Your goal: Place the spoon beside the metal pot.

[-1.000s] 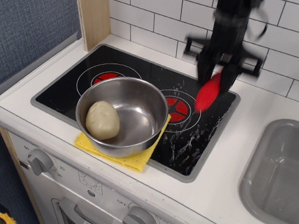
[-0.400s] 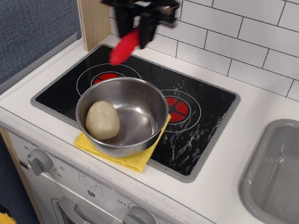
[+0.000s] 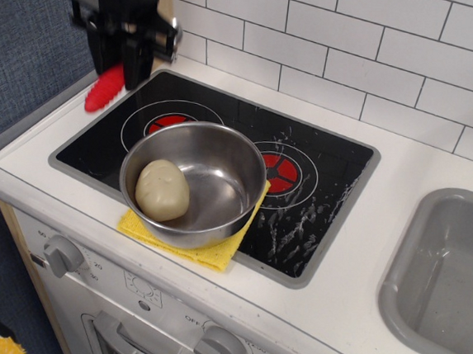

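The metal pot is round and shiny and stands at the front of the black stove top on a yellow cloth. A pale potato-like lump lies inside it. My black gripper is at the back left, above the stove's left corner, left of and behind the pot. It is shut on the spoon, holding it in the air. The spoon's thick red handle shows, hanging down to the left; its silver bowl shows at the gripper's right side.
The black stove top has two red burner rings. A grey sink basin lies at the right. A wooden post and a white tiled wall stand behind. White counter runs left of the stove.
My gripper has swept left across the back of the stove, from above the right burner to the back left corner, carrying the spoon. The pot has not moved.
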`<action>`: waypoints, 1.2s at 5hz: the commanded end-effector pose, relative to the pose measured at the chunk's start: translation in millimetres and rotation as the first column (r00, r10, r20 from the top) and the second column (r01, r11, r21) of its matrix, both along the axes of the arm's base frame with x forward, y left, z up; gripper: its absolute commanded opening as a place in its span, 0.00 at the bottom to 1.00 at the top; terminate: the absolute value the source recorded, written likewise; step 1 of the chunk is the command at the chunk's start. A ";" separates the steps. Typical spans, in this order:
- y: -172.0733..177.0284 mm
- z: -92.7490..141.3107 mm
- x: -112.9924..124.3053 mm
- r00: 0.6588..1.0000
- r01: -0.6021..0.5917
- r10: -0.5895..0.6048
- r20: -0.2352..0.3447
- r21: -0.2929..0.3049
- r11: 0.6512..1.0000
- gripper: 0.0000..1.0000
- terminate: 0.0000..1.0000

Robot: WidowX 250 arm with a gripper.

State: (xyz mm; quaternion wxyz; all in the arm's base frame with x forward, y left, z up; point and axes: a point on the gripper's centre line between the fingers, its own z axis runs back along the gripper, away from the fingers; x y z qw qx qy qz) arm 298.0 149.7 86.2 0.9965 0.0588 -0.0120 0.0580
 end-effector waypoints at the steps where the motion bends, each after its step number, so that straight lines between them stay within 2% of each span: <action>1: 18.1 -24.1 -1.6 0.999 0.025 -0.024 -0.038 0.025 0.999 0.00 0.00; 3: 7.5 -45.7 -5.2 0.993 0.088 -0.083 -0.083 0.054 0.995 0.00 0.00; 4: 11.3 -43.7 -6.8 0.992 0.102 -0.098 -0.085 0.049 0.994 1.00 0.00; 5: 12.7 -14.1 -5.1 0.996 0.089 -0.088 -0.024 0.038 0.995 1.00 0.00; 6: 11.7 29.0 -7.0 0.994 0.094 -0.095 0.061 0.028 0.995 1.00 0.00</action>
